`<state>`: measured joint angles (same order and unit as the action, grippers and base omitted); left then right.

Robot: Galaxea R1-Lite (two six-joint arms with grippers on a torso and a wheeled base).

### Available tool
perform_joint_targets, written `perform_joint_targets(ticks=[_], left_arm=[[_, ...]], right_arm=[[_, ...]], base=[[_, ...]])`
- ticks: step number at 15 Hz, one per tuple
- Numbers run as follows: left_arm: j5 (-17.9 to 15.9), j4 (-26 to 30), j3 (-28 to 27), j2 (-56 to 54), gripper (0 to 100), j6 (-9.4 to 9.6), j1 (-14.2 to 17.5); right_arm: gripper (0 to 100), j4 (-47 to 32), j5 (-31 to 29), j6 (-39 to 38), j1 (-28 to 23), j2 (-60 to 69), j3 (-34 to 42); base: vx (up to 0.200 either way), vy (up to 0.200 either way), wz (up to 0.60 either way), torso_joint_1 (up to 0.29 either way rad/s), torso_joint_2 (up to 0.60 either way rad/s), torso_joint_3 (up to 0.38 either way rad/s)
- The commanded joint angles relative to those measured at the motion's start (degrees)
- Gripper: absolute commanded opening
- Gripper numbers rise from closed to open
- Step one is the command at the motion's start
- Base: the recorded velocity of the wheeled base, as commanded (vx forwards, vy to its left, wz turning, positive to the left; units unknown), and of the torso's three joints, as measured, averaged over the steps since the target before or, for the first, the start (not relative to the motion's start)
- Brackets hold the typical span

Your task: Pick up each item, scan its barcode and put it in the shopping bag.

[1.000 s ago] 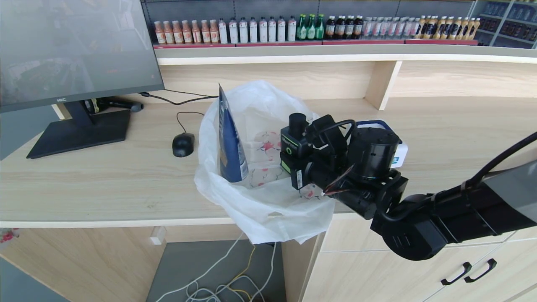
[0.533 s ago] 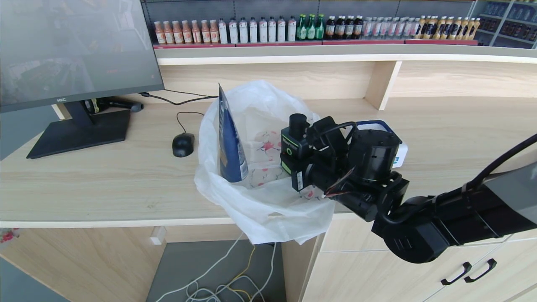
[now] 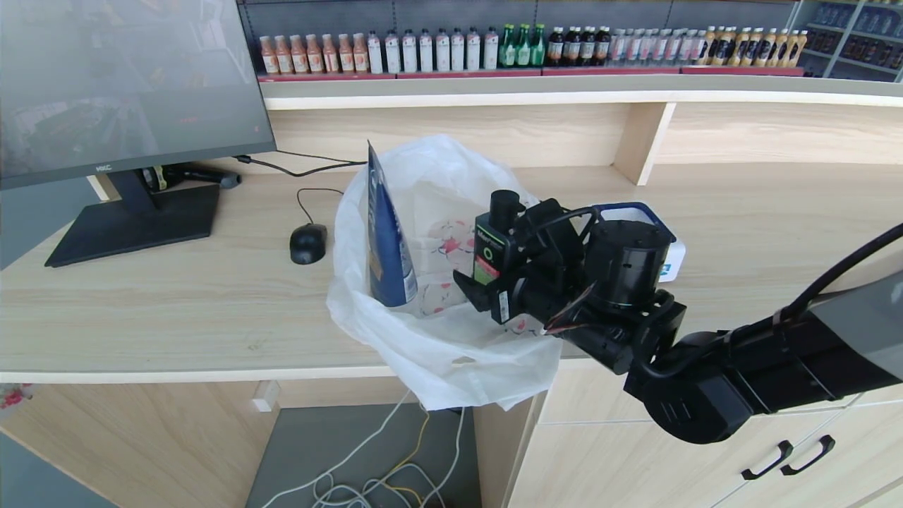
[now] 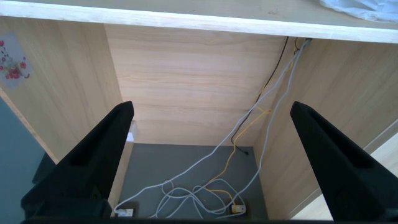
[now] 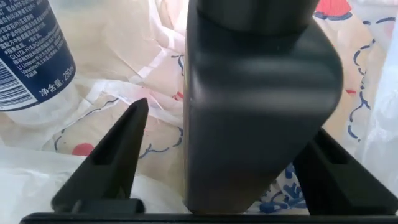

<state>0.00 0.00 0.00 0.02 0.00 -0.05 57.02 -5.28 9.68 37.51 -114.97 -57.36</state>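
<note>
- We see the right pincer point(image 3: 487, 279) over the mouth of the white shopping bag point(image 3: 437, 339), which sits on the wooden surface point(image 3: 176, 303) at its near edge, with some of the bag hanging over that edge.
- Its fingers point(image 5: 118, 162) stand apart, and the black bottle point(image 3: 494, 240) sits tilted between them. In the right wrist view, bag fabric point(image 5: 155, 37) shows in the gap on either side of the bottle point(image 5: 255, 112).
- We cannot tell whether the bottle's base rests on the bottom of the bag.
- A blue tube point(image 3: 386, 240) stands nearly upright inside the bag, on the side toward the robot's left and apart from the bottle. The right wrist view shows its lower end point(image 5: 31, 50) against the fabric.
- A white box point(image 3: 667, 257) with a blue rim lies on the surface just behind the right arm.
- The left pincer point(image 4: 211, 109) hangs below the surface's edge with its fingers spread wide and nothing between them. It faces a wooden recess with loose cables point(image 4: 205, 186) on the floor.
- On the robot's left of the bag are a mouse point(image 3: 308, 243) and a monitor point(image 3: 120, 77).
- Drink bottles point(image 3: 529, 46) line a shelf beyond the surface.
</note>
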Motion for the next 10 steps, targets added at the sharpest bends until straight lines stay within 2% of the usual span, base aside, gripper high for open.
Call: perform_joint_targets(ticks=[1, 10], left_arm=[[0.00, 0.00, 0.00, -0.02, 100, 0.00, 0.05], [0.00, 0.00, 0.00, -0.02, 100, 0.00, 0.05]], right_arm=[[100, 0.99, 0.01, -0.01, 0.02, -0.17, -0.12], [100, 7.85, 0.27, -0.63, 1.16, 1.77, 1.72]], base=[[0.000, 0.000, 0.00, 0.000, 0.00, 0.000], [0.000, 0.000, 0.00, 0.000, 0.00, 0.000]])
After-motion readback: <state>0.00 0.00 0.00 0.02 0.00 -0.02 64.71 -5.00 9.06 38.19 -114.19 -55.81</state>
